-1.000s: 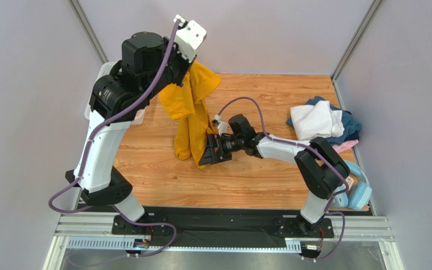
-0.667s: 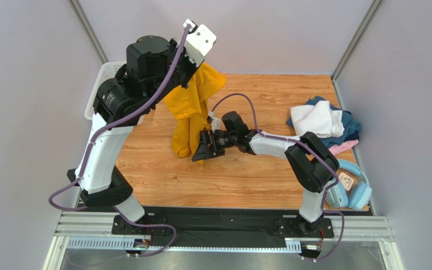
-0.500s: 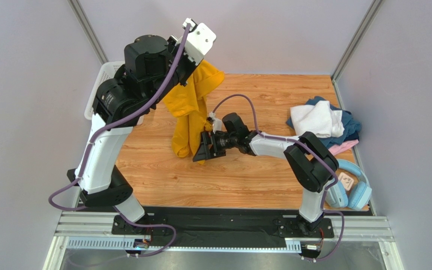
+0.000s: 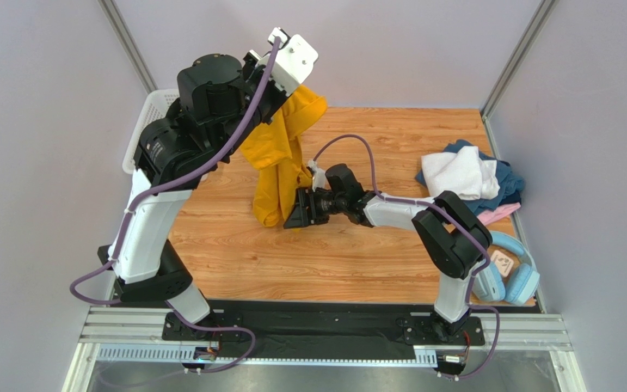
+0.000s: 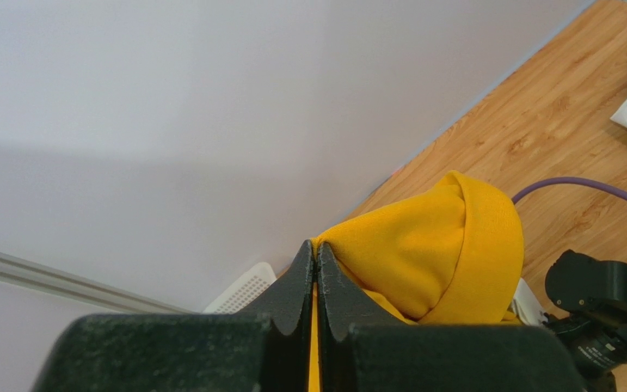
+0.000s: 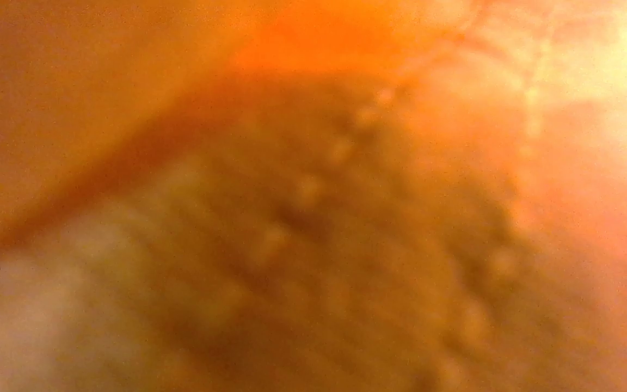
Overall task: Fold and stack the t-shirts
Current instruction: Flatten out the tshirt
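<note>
**A:** While the left hand (image 5: 317,255) is clenched on a fold of the yellow shirt (image 4: 278,167) and holds it high over the far left of the desk (image 4: 358,253), where does the cloth lie from the right hand (image 4: 296,214)?

**B:** Right against it. The shirt hangs as a long bunched strip, its long axis running down from the left hand. The right hand meets its lower end from the right side. Its wrist view shows nothing but blurred yellow cloth.

**A:** Is that hand grasping the hem?

**B:** I cannot tell, because the cloth hides how its fingers stand. I judge the next move turns on it catching that lower edge, so the two hands can spread the shirt flat.

**A:** And containers?

**B:** There is one basket (image 4: 147,114) at the far left corner, mostly behind the left arm, and I cannot see what is in it. The other shirts (image 4: 460,175), white, dark blue and pink, lie in a loose pile at the desk's right edge. They are well apart from both hands and inside nothing.
</note>
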You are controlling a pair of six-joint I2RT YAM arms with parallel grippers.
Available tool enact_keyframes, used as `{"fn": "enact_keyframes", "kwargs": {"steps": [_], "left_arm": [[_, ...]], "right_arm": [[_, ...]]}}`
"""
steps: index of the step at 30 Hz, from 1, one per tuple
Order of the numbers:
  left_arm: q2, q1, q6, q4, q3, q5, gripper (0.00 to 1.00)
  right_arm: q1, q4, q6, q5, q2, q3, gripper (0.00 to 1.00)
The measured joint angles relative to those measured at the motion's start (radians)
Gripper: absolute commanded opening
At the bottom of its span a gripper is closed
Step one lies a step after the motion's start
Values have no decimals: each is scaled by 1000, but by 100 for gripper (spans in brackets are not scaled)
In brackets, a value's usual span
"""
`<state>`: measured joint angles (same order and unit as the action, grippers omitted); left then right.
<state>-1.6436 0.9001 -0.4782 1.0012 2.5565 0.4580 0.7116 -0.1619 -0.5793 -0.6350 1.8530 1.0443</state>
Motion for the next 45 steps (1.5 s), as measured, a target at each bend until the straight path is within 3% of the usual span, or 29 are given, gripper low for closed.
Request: {"fn": "enact_keyframes", "kwargs": {"steps": [1,5,11,19,25,33,38,45], "left_arm": [[2,0,0,-1,-5,3,0],[5,1,0,-3,-19,15,0],[29,2,-5,-25,-83,41,0],[76,-18,-23,-62,-195,82,0],[102,-127,-14,-64,-210,75,0],[320,-192,-6,-51,-372,75,0],[463,-198,12,56,-354,-4,0],[547,-198,28,258,-233,-187,0]], "right_arm": [[0,-2,1,6,0,-3,54],[-8,1,9,24,-10,-16,0],[-9,96,37,73,-94,-21,0],[-9,436,160,249,-475,21,0],[-9,611,217,369,-711,131,0],[-11,818,244,505,-873,186,0],[-13,963,248,549,-929,331,0],[-13,1106,257,584,-992,661,0]]}}
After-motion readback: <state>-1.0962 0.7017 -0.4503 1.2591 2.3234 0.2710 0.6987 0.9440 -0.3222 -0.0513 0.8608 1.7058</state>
